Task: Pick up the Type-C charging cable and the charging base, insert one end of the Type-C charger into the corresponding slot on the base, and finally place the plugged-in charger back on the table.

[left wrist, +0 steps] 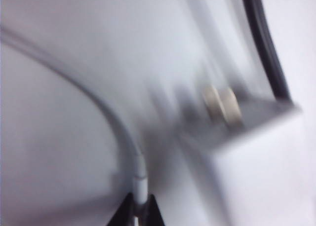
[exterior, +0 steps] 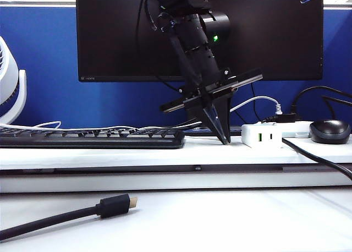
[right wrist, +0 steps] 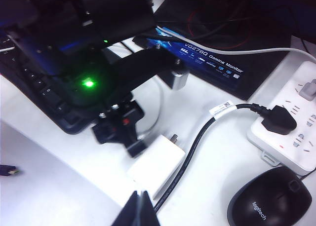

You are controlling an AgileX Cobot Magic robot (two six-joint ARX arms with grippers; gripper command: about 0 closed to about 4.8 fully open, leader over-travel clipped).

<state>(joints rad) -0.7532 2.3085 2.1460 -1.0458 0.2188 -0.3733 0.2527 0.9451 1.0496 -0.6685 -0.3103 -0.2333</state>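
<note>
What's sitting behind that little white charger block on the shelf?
Behind the charging base lies a white power strip with a black plug in it; the base covers part of the strip. The left gripper, shut on the thin white cable, stands beside it.

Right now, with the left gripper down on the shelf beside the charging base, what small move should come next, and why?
Probably lift the left gripper gently. Its jaws look shut on the Type-C charging cable, pinched near the plug, so raising it should free the cable from the table. The charging base sits beside it, untouched; the right gripper hovers shut above it.
</note>
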